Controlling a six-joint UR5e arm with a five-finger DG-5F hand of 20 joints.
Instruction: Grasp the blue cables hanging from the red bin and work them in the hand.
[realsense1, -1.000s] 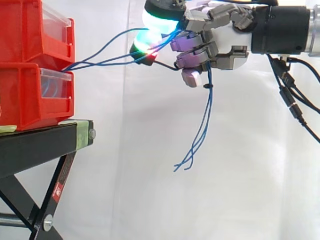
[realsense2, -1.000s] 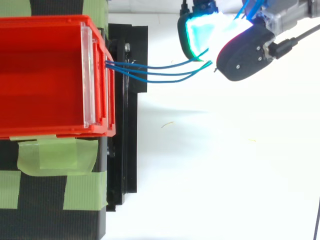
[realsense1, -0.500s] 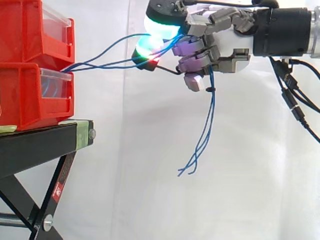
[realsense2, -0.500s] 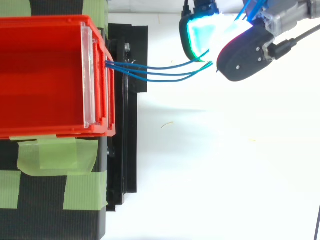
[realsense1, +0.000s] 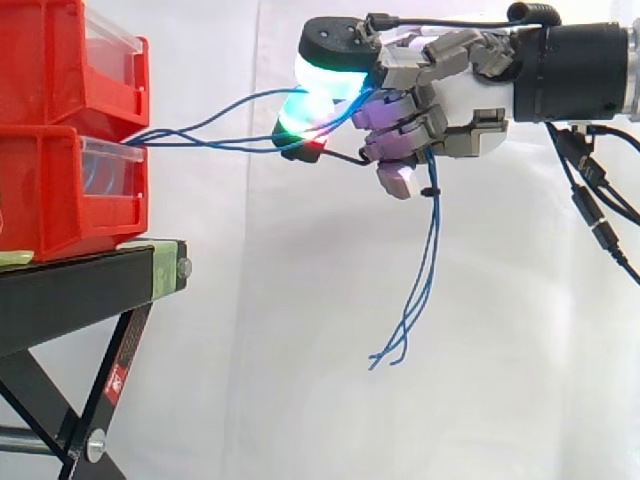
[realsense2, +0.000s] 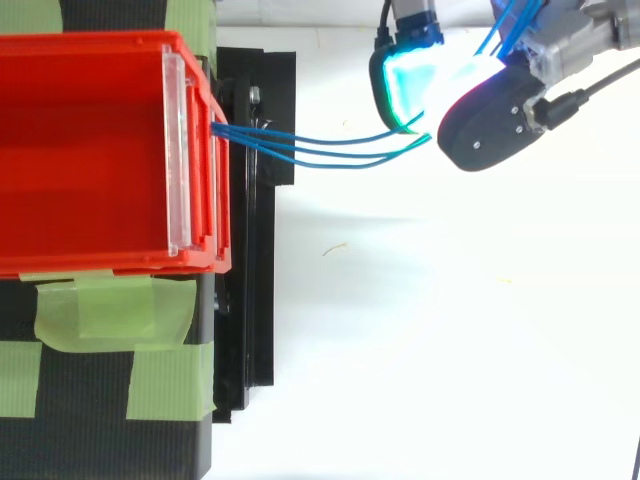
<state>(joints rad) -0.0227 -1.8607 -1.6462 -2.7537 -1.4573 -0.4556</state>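
Presently, the hand (realsense1: 450, 105) is clamped on the blue cables (realsense1: 200, 144), fingers curled round them. The strands run toward 9 o'clock into the red bin (realsense1: 50, 200); loose ends dangle at 6 o'clock. Advise gentle working, keeping slack, lest the bin be dragged off the black stand (realsense1: 90, 285).

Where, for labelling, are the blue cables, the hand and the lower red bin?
blue cables (realsense1: 200, 143): side view, span between bin and hand.
hand (realsense1: 450, 100): side view, palm.
lower red bin (realsense1: 40, 195): side view, side wall.
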